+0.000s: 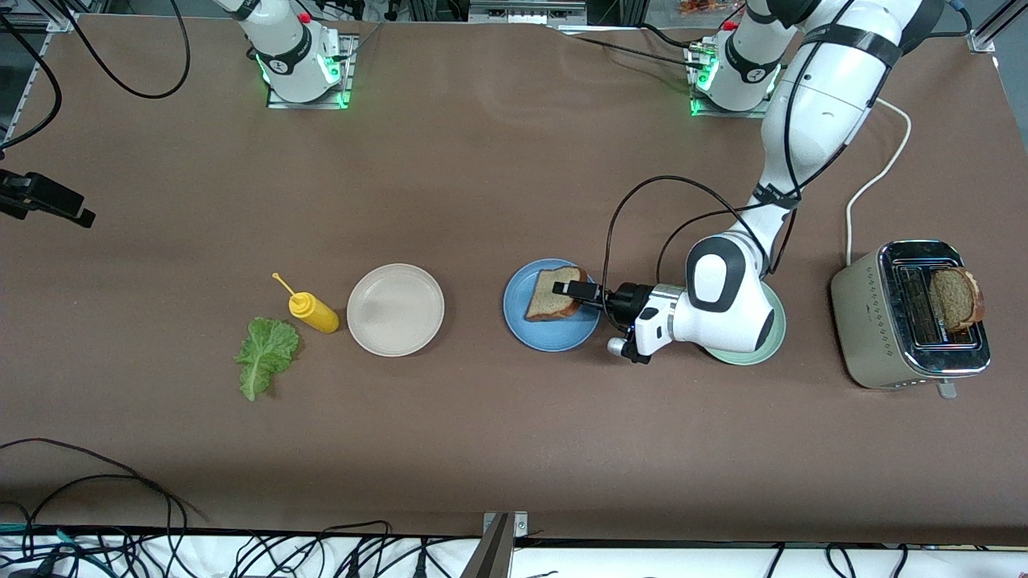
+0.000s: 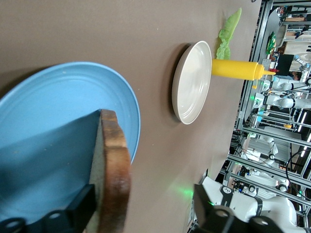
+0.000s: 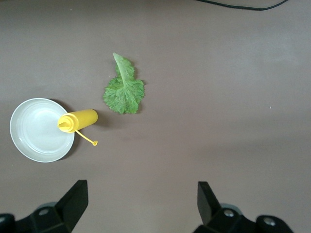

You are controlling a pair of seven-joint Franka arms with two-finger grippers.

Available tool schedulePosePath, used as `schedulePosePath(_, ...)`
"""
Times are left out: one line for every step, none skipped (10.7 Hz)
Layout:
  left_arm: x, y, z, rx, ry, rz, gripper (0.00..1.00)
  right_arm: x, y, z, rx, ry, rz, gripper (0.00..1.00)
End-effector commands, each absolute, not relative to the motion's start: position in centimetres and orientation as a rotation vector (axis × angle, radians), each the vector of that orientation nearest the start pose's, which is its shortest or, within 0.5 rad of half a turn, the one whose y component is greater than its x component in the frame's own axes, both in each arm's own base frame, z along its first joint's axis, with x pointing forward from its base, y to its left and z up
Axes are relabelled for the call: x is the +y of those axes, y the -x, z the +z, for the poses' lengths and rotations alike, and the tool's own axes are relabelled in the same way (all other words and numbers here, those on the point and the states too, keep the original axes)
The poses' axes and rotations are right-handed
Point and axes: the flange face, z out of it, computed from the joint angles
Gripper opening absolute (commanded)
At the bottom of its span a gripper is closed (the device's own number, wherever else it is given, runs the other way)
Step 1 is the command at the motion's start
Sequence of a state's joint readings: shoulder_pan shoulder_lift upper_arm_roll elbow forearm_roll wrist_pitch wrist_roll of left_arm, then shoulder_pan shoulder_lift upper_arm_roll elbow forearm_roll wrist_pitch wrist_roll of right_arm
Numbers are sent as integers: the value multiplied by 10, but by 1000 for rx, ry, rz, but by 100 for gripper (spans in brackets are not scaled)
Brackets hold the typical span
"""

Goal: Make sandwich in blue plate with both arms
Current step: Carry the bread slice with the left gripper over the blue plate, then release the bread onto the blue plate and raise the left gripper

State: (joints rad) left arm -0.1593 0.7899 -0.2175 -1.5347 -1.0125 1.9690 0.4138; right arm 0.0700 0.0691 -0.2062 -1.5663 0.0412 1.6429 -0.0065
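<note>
A brown bread slice [image 1: 551,295] stands tilted on its edge on the blue plate [image 1: 534,333]. My left gripper [image 1: 567,292] reaches low over that plate and is open. In the left wrist view the slice [image 2: 114,170] leans against one finger [image 2: 80,208], with a wide gap to the other finger [image 2: 204,201]. A second bread slice [image 1: 956,299] sticks out of the toaster [image 1: 875,321]. The lettuce leaf [image 1: 265,353] lies flat toward the right arm's end of the table. My right gripper [image 3: 142,191] hangs open and empty high over the table, with the lettuce [image 3: 124,90] below it.
A beige plate [image 1: 395,309] and a yellow squeeze bottle [image 1: 315,313] lie between the lettuce and the blue plate. A pale green plate [image 1: 759,353] sits under the left arm's wrist. The toaster's white cord [image 1: 875,181] trails toward the left arm's base.
</note>
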Motion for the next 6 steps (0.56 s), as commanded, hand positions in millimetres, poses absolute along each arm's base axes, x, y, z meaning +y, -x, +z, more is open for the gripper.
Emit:
schedulePosePath(-260,-644,235,-278,-2216,-272,100,-76,-574,603,200,3121,-19,100)
schedulePosePath(-248,-649,239,-330,-2278,-265,100,-76,-574,603,198,3120,-16,100)
schedulePosePath(-242,-652,249,-364,-2321,-254,100,-72,-576,601,191,3119,-14,100)
schedulePosePath(-234,-654,255,-389,-2369,-251,100,-68,-577,599,184,3121,-7,100)
schedulePosePath(-225,-656,266,-421,-2421,-244,100,-66,-578,598,177,3121,-4,100)
schedulePosePath(-215,-658,280,-456,-2496,-236,100,-66,-578,597,177,3121,-2,100)
